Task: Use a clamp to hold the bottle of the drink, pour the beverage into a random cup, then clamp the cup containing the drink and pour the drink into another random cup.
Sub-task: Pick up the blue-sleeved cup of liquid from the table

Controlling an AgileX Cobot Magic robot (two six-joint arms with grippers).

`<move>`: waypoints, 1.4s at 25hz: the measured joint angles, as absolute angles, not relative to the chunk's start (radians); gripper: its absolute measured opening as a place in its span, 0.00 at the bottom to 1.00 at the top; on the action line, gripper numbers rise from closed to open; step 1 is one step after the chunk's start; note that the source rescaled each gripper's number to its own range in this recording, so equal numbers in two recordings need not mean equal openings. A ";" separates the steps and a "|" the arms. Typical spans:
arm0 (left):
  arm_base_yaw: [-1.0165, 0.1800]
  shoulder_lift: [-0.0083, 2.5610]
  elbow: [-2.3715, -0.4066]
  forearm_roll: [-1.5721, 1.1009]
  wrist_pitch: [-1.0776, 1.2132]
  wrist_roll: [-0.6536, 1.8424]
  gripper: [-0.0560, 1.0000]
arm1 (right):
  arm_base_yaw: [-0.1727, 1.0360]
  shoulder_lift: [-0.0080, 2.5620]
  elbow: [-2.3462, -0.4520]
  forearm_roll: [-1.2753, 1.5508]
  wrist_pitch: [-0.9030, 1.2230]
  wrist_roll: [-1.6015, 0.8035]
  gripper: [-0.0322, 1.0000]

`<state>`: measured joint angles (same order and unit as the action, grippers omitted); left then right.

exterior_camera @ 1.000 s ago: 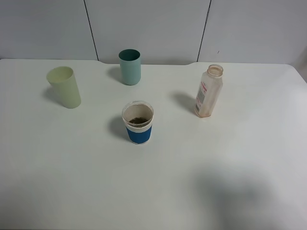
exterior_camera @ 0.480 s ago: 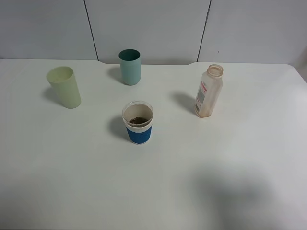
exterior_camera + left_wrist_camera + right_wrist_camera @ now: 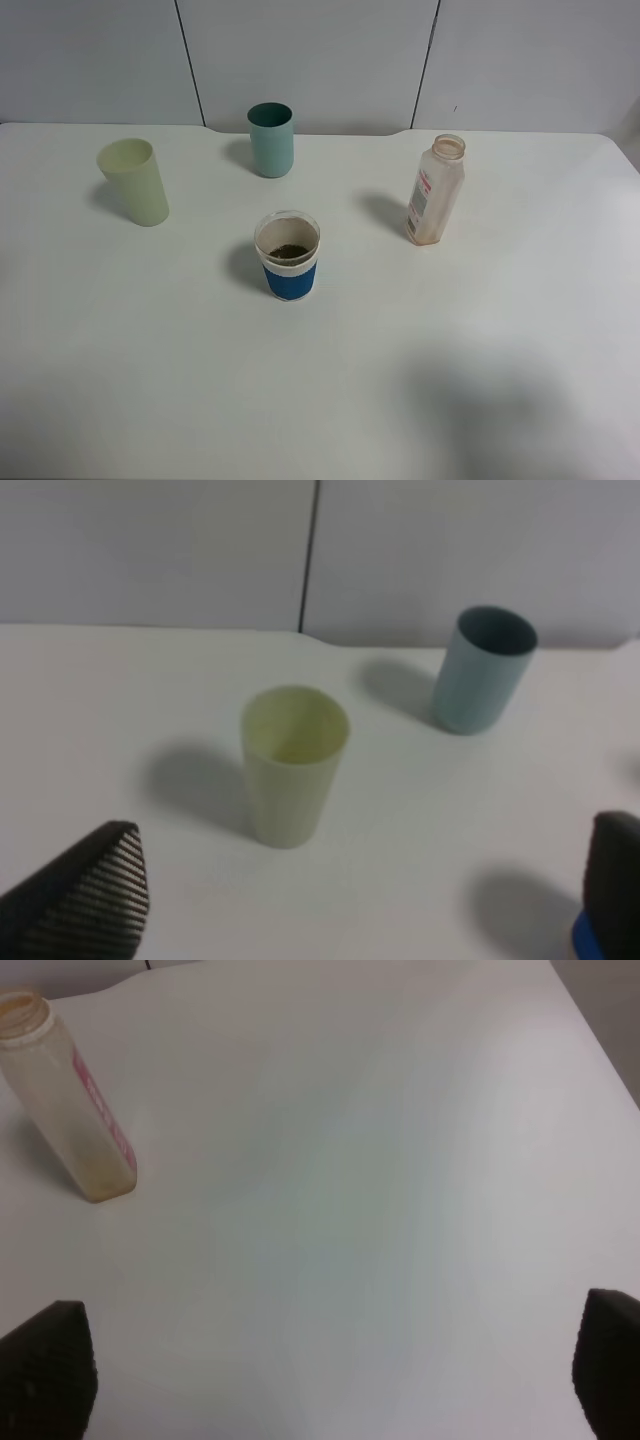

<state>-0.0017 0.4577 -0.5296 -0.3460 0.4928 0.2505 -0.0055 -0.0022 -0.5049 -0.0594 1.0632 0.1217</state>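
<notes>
Blue-banded cup, bottle unmoved since earlier (both upright).

White surface, matte, soft shadows. Bkgd: pale grey wall panels w/ dark vertical seams.

Left gripper – jaws wide apart, right gripper likewise

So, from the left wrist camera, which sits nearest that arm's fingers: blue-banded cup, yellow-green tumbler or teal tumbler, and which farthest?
1. blue-banded cup: a blue sliver just beside one of the left fingers.
2. yellow-green tumbler: farther out, ahead between the fingers.
3. teal tumbler: farthest, back near the wall.
</notes>
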 joint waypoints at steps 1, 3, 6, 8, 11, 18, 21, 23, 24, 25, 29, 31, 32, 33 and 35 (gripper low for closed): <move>-0.002 0.475 -0.530 -0.361 0.492 0.287 0.95 | -0.005 -0.002 -0.505 -0.059 1.063 0.122 1.00; -0.002 0.489 -0.530 -0.370 0.492 0.315 0.95 | -0.005 -0.002 -0.505 -0.059 1.063 0.122 1.00; -0.002 0.511 -0.508 -0.419 0.463 0.417 0.95 | -0.005 -0.002 -0.505 -0.059 1.063 0.122 1.00; -0.005 0.511 -0.482 -0.456 0.436 0.460 0.95 | -0.005 -0.002 -0.505 -0.059 1.063 0.122 1.00; -0.031 0.511 -0.437 -0.505 0.396 0.509 0.89 | -0.005 -0.002 -0.505 -0.059 1.063 0.122 1.00; -0.131 0.523 -0.370 -0.586 0.308 0.587 0.78 | -0.005 -0.002 -0.505 -0.059 1.063 0.122 1.00; -0.173 0.560 -0.350 -0.631 0.289 0.624 0.76 | -0.005 -0.002 -0.505 -0.059 1.063 0.122 1.00; -0.201 0.600 -0.349 -0.665 0.274 0.653 0.75 | -0.005 -0.002 -0.505 -0.059 1.063 0.122 1.00; -0.213 0.618 -0.349 -0.676 0.265 0.666 0.75 | -0.005 -0.002 -0.505 -0.059 1.063 0.122 1.00; -0.227 0.641 -0.349 -0.687 0.253 0.681 0.75 | -0.005 -0.002 -0.505 -0.059 1.063 0.122 1.00; -0.290 0.723 -0.349 -0.705 0.215 0.718 0.75 | -0.005 -0.002 -0.505 -0.059 1.063 0.122 1.00; -0.326 0.756 -0.349 -0.706 0.192 0.723 0.75 | -0.005 -0.002 -0.505 -0.059 1.063 0.122 1.00; -0.348 0.772 -0.349 -0.706 0.176 0.723 0.75 | -0.005 -0.002 -0.505 -0.059 1.063 0.122 1.00; -0.371 0.786 -0.349 -0.703 0.157 0.723 0.74 | -0.005 -0.002 -0.505 -0.059 1.063 0.122 1.00; -0.412 0.808 -0.343 -0.702 0.106 0.723 0.74 | -0.005 -0.002 -0.505 -0.059 1.063 0.122 1.00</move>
